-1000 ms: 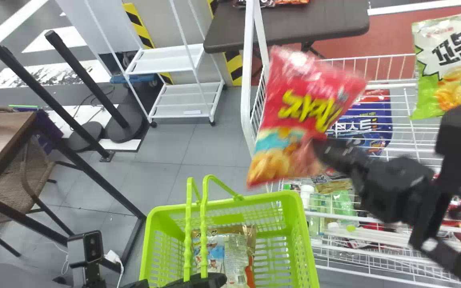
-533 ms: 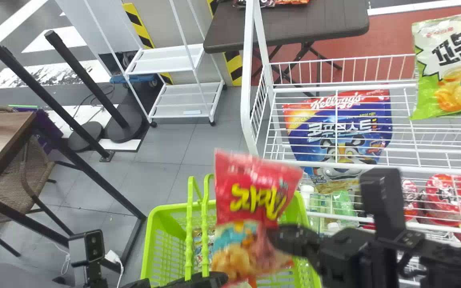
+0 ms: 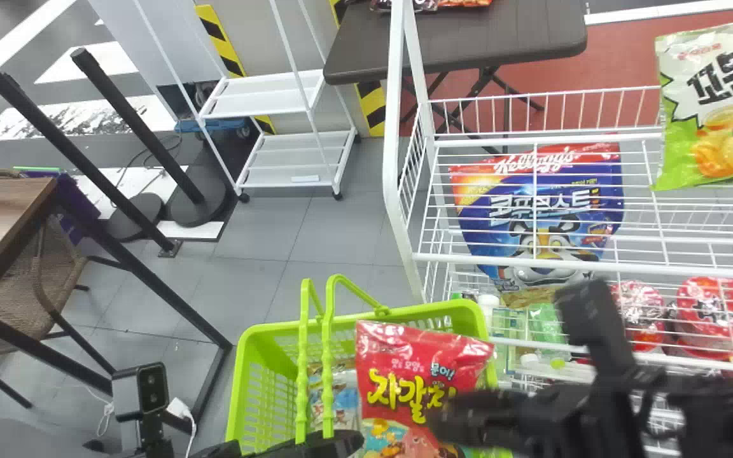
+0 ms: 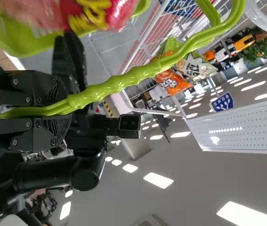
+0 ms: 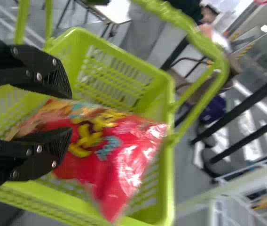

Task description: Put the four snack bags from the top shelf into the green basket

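So the red snack bag (image 3: 414, 381) is inside the green basket (image 3: 277, 329), leaning over another bag (image 3: 344, 401). The right gripper (image 5: 70, 113) is right over it with its fingers a bit apart, and I'd say it isn't pinching the bag. Left gripper (image 4: 63, 109) has the basket handles (image 3: 326, 356) clamped.

Further out, the green-and-white bag (image 3: 710, 108) is up on the top shelf (image 3: 548, 137), and the left wrist view has an orange bag (image 4: 173, 84) beside it. I'd call it roughly 2 of 4 done and 2 to go, though I can't count what's under the red bag. Next would be lifting clear and going back for the green-and-white bag, imo.
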Available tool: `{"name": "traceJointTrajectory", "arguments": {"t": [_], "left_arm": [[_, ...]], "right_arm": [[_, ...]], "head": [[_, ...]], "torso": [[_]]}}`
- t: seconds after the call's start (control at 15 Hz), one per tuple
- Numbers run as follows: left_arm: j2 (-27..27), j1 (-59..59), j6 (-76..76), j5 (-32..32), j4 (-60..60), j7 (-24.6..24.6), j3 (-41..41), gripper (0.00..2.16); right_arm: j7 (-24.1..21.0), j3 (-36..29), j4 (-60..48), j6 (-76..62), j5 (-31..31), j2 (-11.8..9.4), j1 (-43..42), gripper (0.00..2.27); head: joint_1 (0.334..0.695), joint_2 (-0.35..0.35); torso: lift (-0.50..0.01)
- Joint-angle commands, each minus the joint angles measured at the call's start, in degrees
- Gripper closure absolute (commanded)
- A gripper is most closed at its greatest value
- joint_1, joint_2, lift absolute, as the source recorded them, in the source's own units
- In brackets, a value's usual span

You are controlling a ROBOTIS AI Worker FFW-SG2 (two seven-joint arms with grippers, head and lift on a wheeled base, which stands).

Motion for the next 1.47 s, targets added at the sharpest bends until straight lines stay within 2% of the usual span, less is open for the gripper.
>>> {"name": "traceJointTrajectory", "arguments": {"t": [0.0, 0.2, 0.27, 0.33, 0.47, 0.53, 0.73, 1.07, 1.27, 1.4], "left_arm": [[0.1, -0.1, 0.0, 0.0, 0.2, -0.6, 0.1, 2.15], [0.1, 0.0, 0.0, 0.1, 0.2, -0.6, 0.1, 2.15], [0.1, -0.1, 0.0, 0.1, 0.2, -0.6, 0.0, 2.15], [0.1, -0.1, 0.0, 0.1, 0.2, -0.6, -0.1, 2.15], [0.1, -0.4, 0.0, -0.1, 0.2, -0.6, -0.5, 2.15], [0.1, -0.5, 0.0, -0.2, 0.1, -0.6, -0.9, 2.15], [-0.1, -0.5, 0.0, -0.3, 0.2, -0.6, -1.0, 2.15], [0.0, -0.1, 0.0, -0.3, 0.2, -0.6, -0.7, 2.15], [0.1, -0.1, 0.0, -0.3, 0.1, -0.6, -0.6, 2.15], [0.2, 0.0, 0.0, -0.3, 0.2, -0.6, -0.5, 2.15]], "right_arm": [[-0.5, -5.9, -4.1, -7.6, 0.2, 0.0, 1.1, 0.07], [-7.9, -13.6, -5.3, -26.4, 9.2, 0.1, 3.2, 0.05], [-11.1, -15.1, -3.8, -29.9, 14.2, 0.3, 2.4, 0.05], [-12.4, -17.1, -1.8, -32.2, 16.0, 0.4, 1.2, 0.05], [-13.4, -21.5, 3.8, -33.2, 17.4, 0.4, -2.6, 0.07], [-13.6, -22.7, 6.2, -33.1, 18.1, 0.4, -4.3, 0.07], [-14.0, -24.3, 17.9, -33.4, 19.8, 0.5, -11.4, 0.07], [-17.2, -24.1, 38.0, -42.7, 20.5, 0.7, -22.8, 0.08], [-16.5, -23.1, 44.6, -42.9, 20.4, 0.7, -28.0, 0.10], [-15.1, -22.2, 47.4, -42.2, 20.1, 0.7, -30.0, 0.28]], "head": [[0.695, 0.350], [0.695, 0.350], [0.695, 0.350], [0.695, 0.342], [0.695, 0.213], [0.695, 0.128], [0.695, 0.026], [0.695, -0.066], [0.695, -0.070], [0.695, -0.063]], "torso": [[0.000], [0.000], [0.000], [0.000], [0.000], [0.000], [0.000], [0.000], [0.000], [0.000]]}}
